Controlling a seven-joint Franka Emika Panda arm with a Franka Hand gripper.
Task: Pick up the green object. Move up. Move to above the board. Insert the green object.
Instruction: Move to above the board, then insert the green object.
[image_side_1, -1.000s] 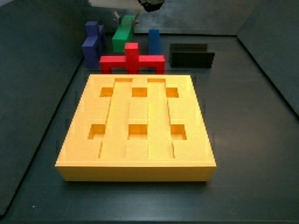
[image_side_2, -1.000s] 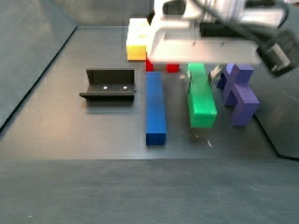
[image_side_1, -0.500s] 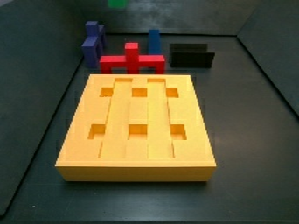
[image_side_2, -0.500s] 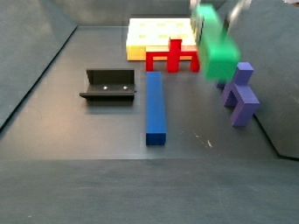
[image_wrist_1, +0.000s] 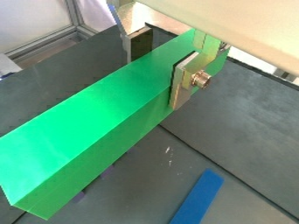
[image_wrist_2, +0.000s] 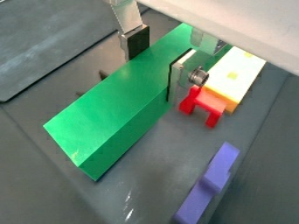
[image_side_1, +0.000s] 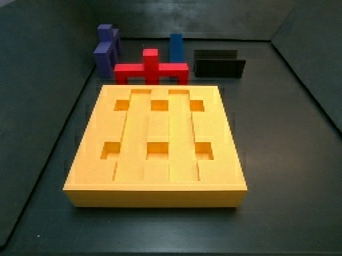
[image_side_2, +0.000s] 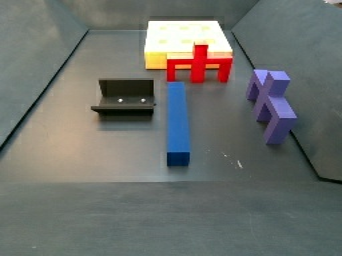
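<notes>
We see gripper (image_wrist_1: 158, 57) only in both wrist views; out of both side views. Fingers (image_wrist_2: 184, 72) clamped on green object (image_wrist_1: 100, 127), bar held off floor, its far end cut off in a wrist view (image_wrist_1: 24, 188). Below gripper: board (image_wrist_2: 237, 74) partly hidden, red cross-shaped block (image_wrist_2: 204, 102) beside it, purple block (image_wrist_2: 208, 182), blue bar (image_wrist_1: 197, 199) cut off. Side view shows board (image_side_1: 156, 140) holes unfilled.

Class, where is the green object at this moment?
The green object is off the floor, clamped in the gripper; both wrist views show it, one with the red cross-shaped block and the board below. Neither side view shows it.
</notes>
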